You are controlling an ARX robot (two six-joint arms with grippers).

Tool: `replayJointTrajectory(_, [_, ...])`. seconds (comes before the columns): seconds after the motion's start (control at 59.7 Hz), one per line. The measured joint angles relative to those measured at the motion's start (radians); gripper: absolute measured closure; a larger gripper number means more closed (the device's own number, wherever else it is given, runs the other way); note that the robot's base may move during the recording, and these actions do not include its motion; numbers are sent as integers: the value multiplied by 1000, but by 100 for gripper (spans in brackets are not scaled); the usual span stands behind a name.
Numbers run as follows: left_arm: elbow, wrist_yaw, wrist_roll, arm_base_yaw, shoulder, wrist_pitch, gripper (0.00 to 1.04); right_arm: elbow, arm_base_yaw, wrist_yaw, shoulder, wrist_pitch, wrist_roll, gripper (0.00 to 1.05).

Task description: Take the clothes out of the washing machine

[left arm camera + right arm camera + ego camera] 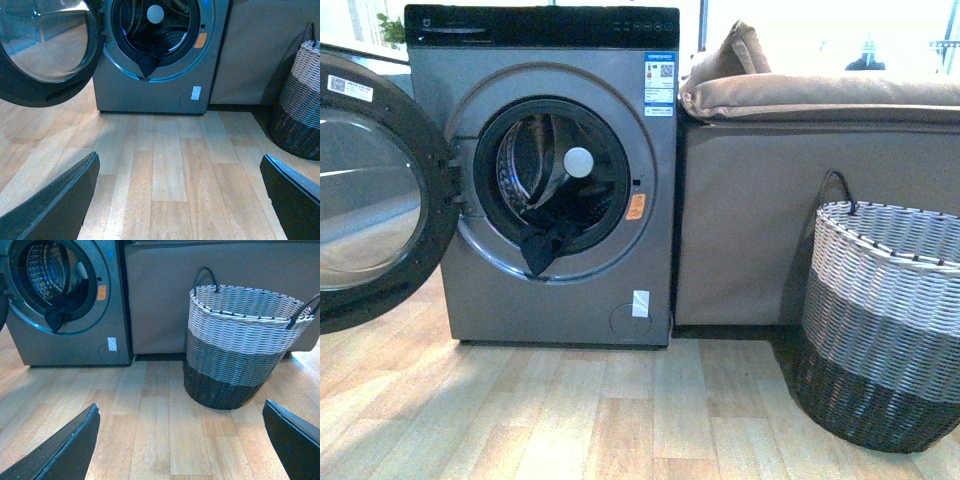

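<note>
The grey washing machine (pixel 545 180) stands at the left with its round door (pixel 375 190) swung open to the left. The dark clothes (pixel 542 243) lie in the drum and hang over the porthole's lower rim. They also show in the left wrist view (pixel 148 59) and the right wrist view (pixel 57 317). My left gripper (pixel 180 197) is open and empty above the wooden floor, well back from the machine. My right gripper (pixel 181 437) is open and empty above the floor, in front of the woven basket (pixel 239 342). Neither arm shows in the front view.
The grey-and-black woven basket (pixel 880 320) with dark handles stands on the floor at the right. A beige-covered unit (pixel 750 220) with a cushion (pixel 800 85) on top sits between machine and basket. The open door juts out over the floor at left.
</note>
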Motion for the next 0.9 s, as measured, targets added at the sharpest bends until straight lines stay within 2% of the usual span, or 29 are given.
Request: replayJointTrajectory(0.904, [0, 0, 0, 0, 0, 0, 7, 0, 0, 2, 0, 0, 0, 7])
